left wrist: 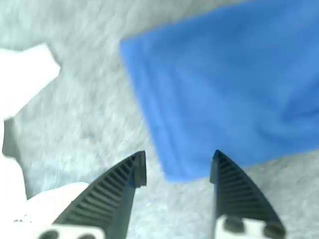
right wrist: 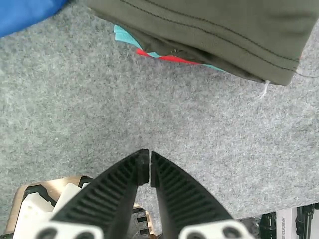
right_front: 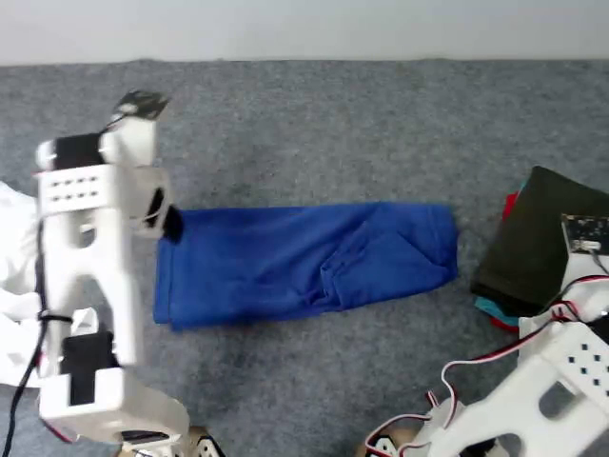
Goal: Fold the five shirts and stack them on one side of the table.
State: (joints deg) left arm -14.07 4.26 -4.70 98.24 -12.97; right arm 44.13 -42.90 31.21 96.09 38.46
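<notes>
at the far left edge of the grey felt-covered table lies a crumpled white shirt, partly hidden behind the left arm. a piece of it also shows in the left wrist view, well apart from the blue cloth. the left arm stands along the left side of the table, and the left gripper sits at the far corner of the left end of the blue shirt. seen from its wrist, the left gripper has its two dark ribbed fingers spread wide, with a corner of the blue shirt showing in the gap between the tips. it has hold of nothing, and whether the tips touch the cloth cannot be told.

the blue shirt lies in the middle of the table, folded into a long band running left to right, flat at its left end and creased toward its right end. to its right, near but apart, a stack of folded shirts sits at the right edge of the table: a dark olive shirt on top, with a red layer and a teal layer peeking out below. the right arm is at the near right corner, beside the stack. the right gripper points at bare grey felt, its fingers pressed together tip to tip with nothing between them, the stack's edge just ahead of it
</notes>
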